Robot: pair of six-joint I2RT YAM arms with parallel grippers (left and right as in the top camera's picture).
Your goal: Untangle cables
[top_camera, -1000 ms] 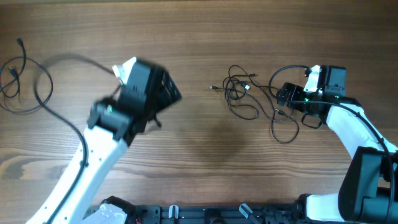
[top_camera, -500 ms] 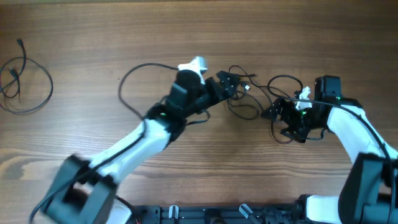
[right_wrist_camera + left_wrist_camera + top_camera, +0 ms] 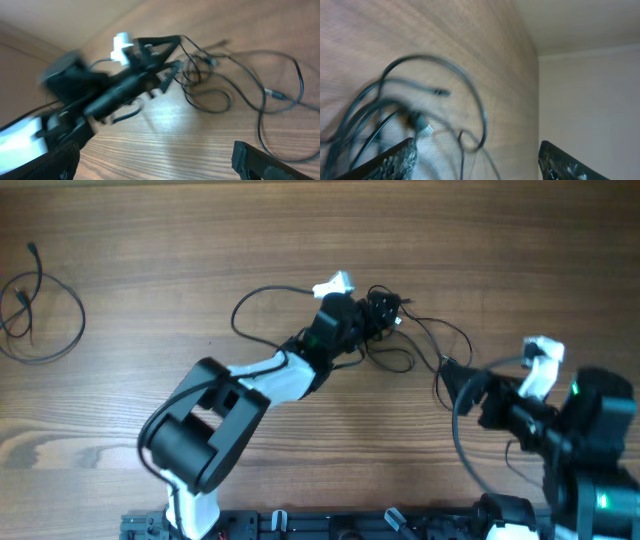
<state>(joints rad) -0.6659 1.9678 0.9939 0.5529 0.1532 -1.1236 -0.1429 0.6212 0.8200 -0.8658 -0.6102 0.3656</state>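
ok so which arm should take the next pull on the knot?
Left. The left gripper is right at the bunched cables, jaws open, with strands lying between its fingers in the wrist view. The right gripper is open too, but stands off from the tangle.

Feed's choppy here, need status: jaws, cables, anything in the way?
Left gripper open, jaws astride the cables. Right gripper open, empty, beside them. One strand lies apart, far left. Nothing blocking.
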